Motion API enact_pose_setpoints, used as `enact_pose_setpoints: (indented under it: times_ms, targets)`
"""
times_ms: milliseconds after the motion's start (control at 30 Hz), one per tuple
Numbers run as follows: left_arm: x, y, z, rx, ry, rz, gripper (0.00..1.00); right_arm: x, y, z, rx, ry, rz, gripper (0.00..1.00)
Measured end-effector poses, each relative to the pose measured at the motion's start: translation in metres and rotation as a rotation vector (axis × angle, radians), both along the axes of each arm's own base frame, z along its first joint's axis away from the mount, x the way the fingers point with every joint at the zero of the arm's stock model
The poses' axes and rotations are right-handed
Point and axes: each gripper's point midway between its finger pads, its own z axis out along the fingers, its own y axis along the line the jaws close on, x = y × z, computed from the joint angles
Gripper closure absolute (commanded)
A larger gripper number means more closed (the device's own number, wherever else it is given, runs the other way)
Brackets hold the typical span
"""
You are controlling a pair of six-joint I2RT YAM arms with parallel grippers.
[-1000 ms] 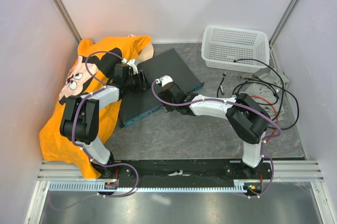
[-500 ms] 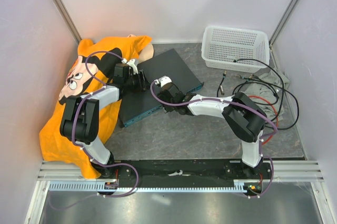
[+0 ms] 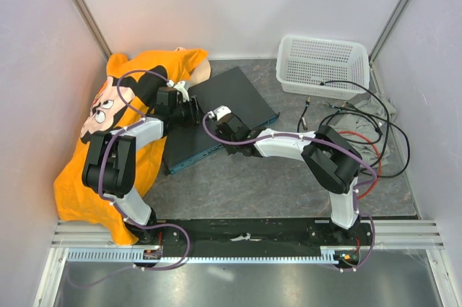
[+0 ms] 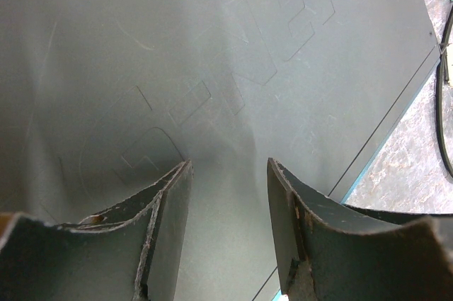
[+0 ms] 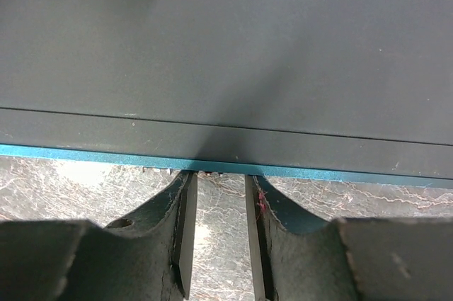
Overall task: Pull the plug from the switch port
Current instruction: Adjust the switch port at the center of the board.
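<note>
An orange cartoon-print shirt (image 3: 76, 177) lies against the switch's (image 3: 234, 94) left end. The left gripper (image 4: 226, 166) sits over the switch's dark top near that end, its jaws parted and empty. The switch lies flat and diagonal. The right gripper (image 5: 216, 175) meets its teal front edge with fingers (image 5: 180, 230) narrowly apart; whether they pinch anything cannot be told. A white mesh basket (image 3: 321, 38) and black cables (image 3: 375, 126) lie to the switch's right.

Grey marbled counter (image 3: 238, 184), plain white walls (image 3: 238, 3) on three sides, aluminium rail (image 3: 404, 229) along near edge, lighting was even.

switch (image 3: 234, 94) front: bare table (image 3: 238, 184); left: shirt (image 3: 72, 184) alongside; right: cables (image 3: 351, 114), basket (image 3: 303, 83)
</note>
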Motion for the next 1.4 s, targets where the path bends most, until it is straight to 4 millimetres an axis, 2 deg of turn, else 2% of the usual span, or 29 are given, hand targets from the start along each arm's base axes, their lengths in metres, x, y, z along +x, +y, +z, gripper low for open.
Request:
enact_pose_setpoints:
  times_ms: [100,167,400,633,667,700,767,800,867,900,967,1200,1400]
  targets:
    - [0.0,0.0,0.0,0.0,0.0,0.0,0.44,-0.001,0.0,0.0,-0.012,-0.005,0.014,0.95]
    - [0.0,0.0,0.0,0.0,0.0,0.0,0.44,-0.001,0.0,0.0,-0.02,-0.008,0.024,1.0]
    - [0.0,0.0,0.0,0.0,0.001,0.0,0.44,-0.006,0.0,0.001,-0.023,-0.007,0.064,1.0]
    - [0.004,-0.001,0.001,-0.001,-0.001,-0.001,0.44,-0.04,-0.021,0.01,0.0,0.02,0.101,1.0]
    - [0.004,-0.001,0.0,-0.001,-0.001,-0.001,0.44,-0.043,-0.023,0.011,0.002,0.022,0.104,0.98]
    - [0.004,-0.001,0.0,-0.001,0.0,-0.001,0.44,-0.045,-0.025,0.011,0.003,0.023,0.104,0.82]
    - [0.005,-0.001,0.001,0.0,-0.001,0.0,0.44,-0.048,-0.028,0.012,0.006,0.024,0.101,0.68]
    - [0.005,-0.001,0.0,0.0,0.0,0.0,0.44,-0.047,-0.028,0.013,0.012,0.021,0.098,0.63]
    - [0.005,-0.001,0.0,0.0,0.0,0.0,0.44,-0.044,-0.025,0.016,0.026,0.004,0.094,0.59]
    - [0.005,-0.001,0.0,0.0,0.0,0.0,0.44,-0.042,-0.024,0.017,0.032,-0.003,0.09,0.5]
    - [0.005,-0.001,0.0,0.0,0.0,0.0,0.44,-0.038,-0.021,0.022,0.04,-0.024,0.084,0.45]
    - [0.005,-0.001,0.0,-0.001,0.0,-0.001,0.44,-0.009,0.007,0.049,0.103,-0.115,0.075,0.48]
    - [0.005,-0.001,0.0,-0.001,0.0,-0.001,0.44,0.005,0.019,0.049,0.1,-0.144,0.069,0.5]
